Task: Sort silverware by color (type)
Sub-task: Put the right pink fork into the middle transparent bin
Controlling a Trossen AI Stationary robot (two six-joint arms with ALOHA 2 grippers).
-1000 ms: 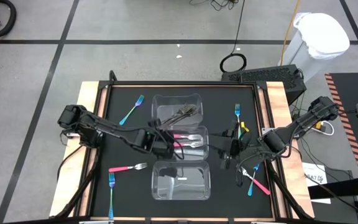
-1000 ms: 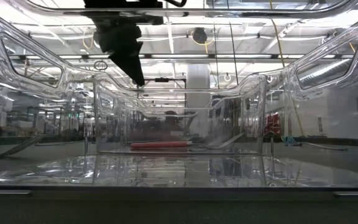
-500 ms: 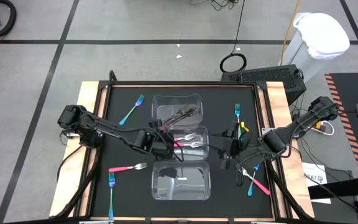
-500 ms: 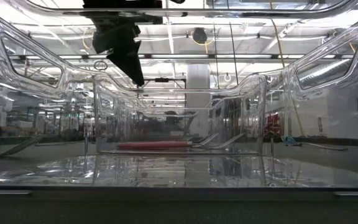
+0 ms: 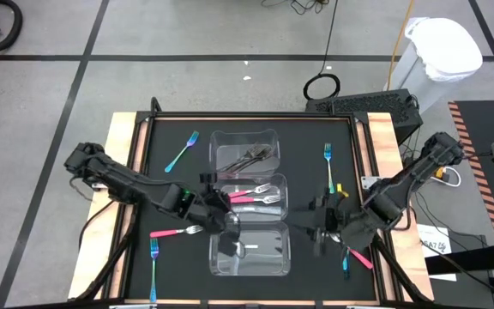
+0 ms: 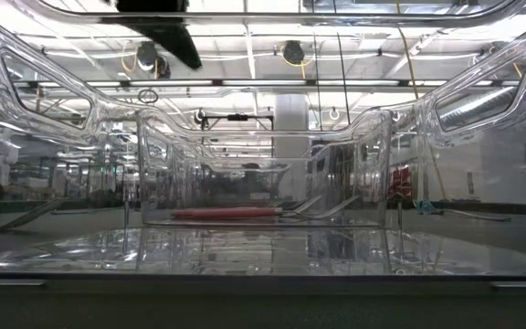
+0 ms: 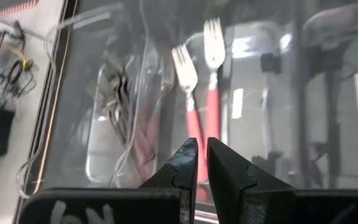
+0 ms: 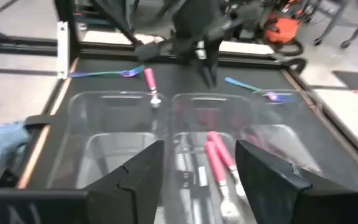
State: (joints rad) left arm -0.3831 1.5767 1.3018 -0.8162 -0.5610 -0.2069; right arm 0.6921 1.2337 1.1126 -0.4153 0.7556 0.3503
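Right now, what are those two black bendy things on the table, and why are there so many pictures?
They are two robot arms sorting little forks by color. One camera looks straight down from above, one peeks across the tabletop, and one rides on each wrist. The left gripper has its two fingers nearly pinched together and holds nothing. The right gripper has its fingers spread apart and is empty too. Three clear boxes sit in a row. The middle box holds two pink forks; the far box holds grey forks. More forks lie loose on the black table, like a blue fork.
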